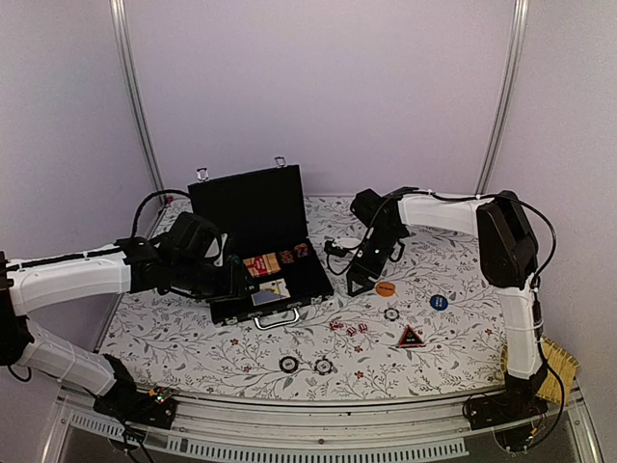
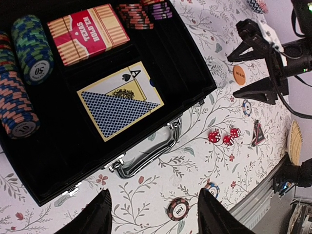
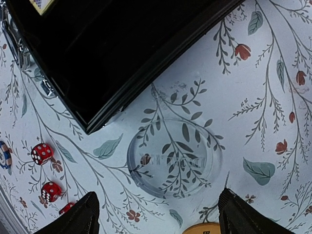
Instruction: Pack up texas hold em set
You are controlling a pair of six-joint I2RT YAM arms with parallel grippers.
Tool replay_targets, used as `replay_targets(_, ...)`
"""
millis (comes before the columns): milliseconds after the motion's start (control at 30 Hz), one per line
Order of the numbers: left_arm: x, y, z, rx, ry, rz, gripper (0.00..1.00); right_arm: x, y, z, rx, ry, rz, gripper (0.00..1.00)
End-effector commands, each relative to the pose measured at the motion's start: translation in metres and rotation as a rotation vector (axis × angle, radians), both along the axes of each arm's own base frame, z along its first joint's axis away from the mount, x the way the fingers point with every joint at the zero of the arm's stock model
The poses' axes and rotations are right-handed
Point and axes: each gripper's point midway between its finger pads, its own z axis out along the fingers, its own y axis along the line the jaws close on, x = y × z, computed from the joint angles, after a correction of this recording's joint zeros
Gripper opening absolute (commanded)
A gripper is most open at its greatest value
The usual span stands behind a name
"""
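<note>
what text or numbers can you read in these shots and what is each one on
"TEXAS HOLD'EM", upside down: red card box
"50": end chip of the green-blue stack
"10": end chip of the orange-blue stack
"100": loose chip on the table
"A" with a spade: face-up card
Too blurred to read: orange disc, clear disc

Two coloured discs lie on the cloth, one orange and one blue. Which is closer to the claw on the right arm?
The orange disc: it lies right by the right gripper, while the blue disc sits farther off.
</note>
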Motion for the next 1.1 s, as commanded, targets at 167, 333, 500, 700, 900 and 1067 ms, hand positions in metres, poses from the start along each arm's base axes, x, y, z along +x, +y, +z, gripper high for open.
replay_targets(167,-0.002,-0.011,-0.005,-0.012,-0.007,-0.031,0.61,0.005,0.005,-0.019,-0.048,0.046,-0.021,0.92)
replay_targets(333,-0.001,-0.013,-0.008,-0.010,-0.003,-0.034,0.61,-0.001,0.011,-0.025,-0.057,0.051,-0.003,0.92)
replay_targets(500,-0.001,-0.013,-0.009,-0.008,0.000,-0.035,0.61,0.002,0.011,-0.033,-0.099,0.019,-0.004,0.91)
replay_targets(700,0.000,-0.010,-0.011,0.006,-0.005,-0.028,0.61,0.004,0.011,-0.040,-0.132,-0.008,-0.013,0.90)
replay_targets(900,-0.001,-0.009,-0.013,0.010,-0.003,-0.027,0.61,0.008,0.014,-0.046,-0.169,-0.060,-0.021,0.86)
replay_targets(1067,-0.002,-0.009,-0.015,0.008,0.002,-0.029,0.61,0.007,0.022,-0.045,-0.159,-0.074,-0.014,0.83)
